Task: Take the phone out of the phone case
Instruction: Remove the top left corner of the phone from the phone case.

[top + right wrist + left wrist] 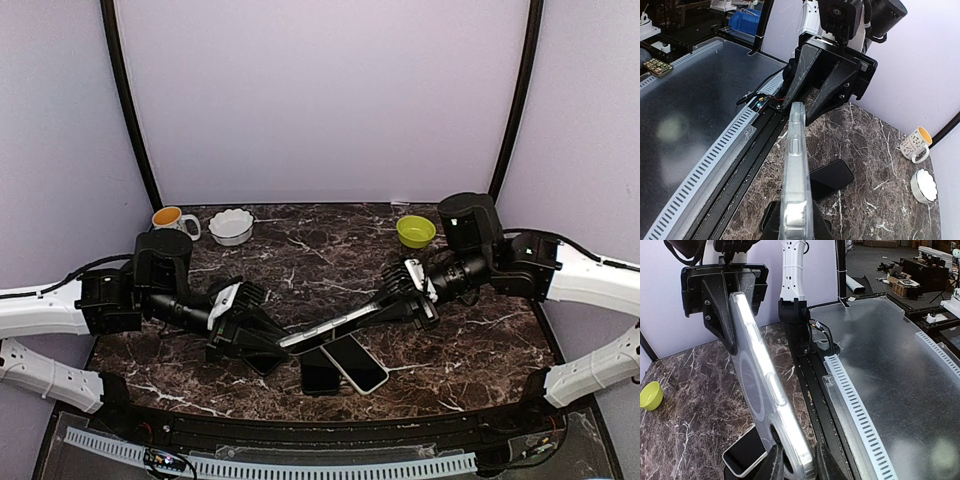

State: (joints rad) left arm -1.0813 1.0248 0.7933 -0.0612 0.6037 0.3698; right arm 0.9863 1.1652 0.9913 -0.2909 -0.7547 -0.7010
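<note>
Phone case (330, 325), clear, hangs above table (300, 260), left gripper (275, 345) and right gripper (390, 303) each pinching one end; likely light, flexible, slick, so hold rims; phone-like slabs lie beneath

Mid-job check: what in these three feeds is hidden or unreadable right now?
- Where the left gripper pinches the clear plastic phone case: left wrist view, cut off by the bottom edge.
- Pads of the right gripper: right wrist view, hidden behind the edge-on case.
- Black slab and white-rimmed slab on the marble table: top view, partly behind the case; which is the phone, if either, is unclear.
</note>
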